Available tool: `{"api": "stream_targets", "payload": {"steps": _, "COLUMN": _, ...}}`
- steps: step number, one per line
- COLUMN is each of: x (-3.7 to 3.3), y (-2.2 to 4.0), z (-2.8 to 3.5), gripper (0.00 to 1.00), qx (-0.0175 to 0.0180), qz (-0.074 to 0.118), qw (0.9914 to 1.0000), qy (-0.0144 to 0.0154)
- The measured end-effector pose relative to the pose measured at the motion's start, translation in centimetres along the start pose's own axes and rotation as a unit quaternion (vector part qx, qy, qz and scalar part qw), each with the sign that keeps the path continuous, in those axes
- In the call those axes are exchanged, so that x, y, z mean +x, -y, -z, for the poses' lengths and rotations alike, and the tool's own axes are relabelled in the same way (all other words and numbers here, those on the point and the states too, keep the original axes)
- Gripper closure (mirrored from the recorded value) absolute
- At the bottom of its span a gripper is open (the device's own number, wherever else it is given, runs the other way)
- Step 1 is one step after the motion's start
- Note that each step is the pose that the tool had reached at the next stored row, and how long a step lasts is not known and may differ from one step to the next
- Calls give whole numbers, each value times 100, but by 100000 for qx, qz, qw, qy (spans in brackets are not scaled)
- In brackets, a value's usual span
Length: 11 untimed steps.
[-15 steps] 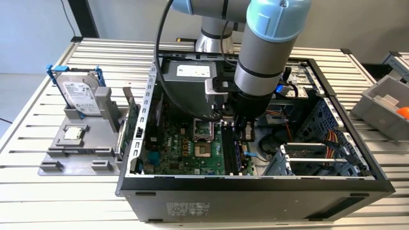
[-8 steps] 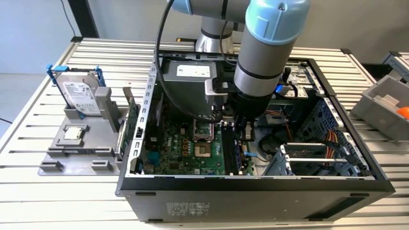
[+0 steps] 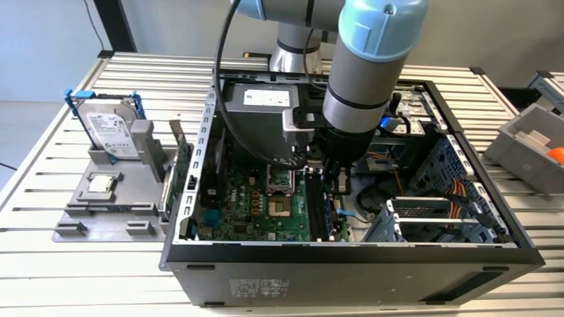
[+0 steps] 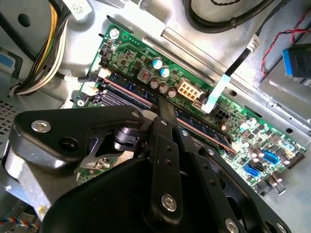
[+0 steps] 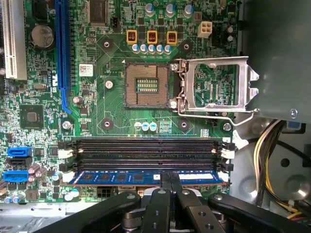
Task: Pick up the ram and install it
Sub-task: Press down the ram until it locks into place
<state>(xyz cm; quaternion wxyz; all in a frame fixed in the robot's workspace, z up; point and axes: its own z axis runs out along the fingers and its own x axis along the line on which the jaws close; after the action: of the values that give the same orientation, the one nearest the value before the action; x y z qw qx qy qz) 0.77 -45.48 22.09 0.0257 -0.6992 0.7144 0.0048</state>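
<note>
Ram (image 5: pixel 146 176) is being pressed by the closed claw (image 5: pixel 170 182) at mid-length. It is sitting in the motherboard (image 5: pixel 112 97) slot nearest the claw, long axis running 3-to-9 o'clock.

Arm vertical, claw (image 5: pixel 170 187) closed downward

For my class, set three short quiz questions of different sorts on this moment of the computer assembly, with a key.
1. True or false: the long blue memory stick lies in the slot furthest from the square processor socket.
2. What does the black pincer press on? A) the blue memory stick B) the silver hard drive in a blue frame C) a yellow cable
3. Fill in: the black open computer case rests on a ___ slatted table.

Key: 1 true; 2 A; 3 metal.
</note>
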Motion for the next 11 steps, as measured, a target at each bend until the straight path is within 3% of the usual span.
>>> {"api": "stream_targets", "payload": {"steps": 1, "x": -5, "y": 3, "z": 36, "gripper": 100, "qx": 57, "qz": 3, "qw": 100000, "qy": 168}}
{"api": "stream_targets", "payload": {"steps": 3, "x": -5, "y": 3, "z": 121, "gripper": 100, "qx": 19, "qz": -2, "qw": 100000, "qy": 66}}
{"api": "stream_targets", "payload": {"steps": 8, "x": -3, "y": 5, "z": 134, "gripper": 100, "qx": -2, "qz": -7, "qw": 100000, "qy": 72}}
{"api": "stream_targets", "payload": {"steps": 11, "x": -6, "y": 8, "z": 215, "gripper": 100, "qx": -157, "qz": -13, "qw": 100000, "qy": 51}}
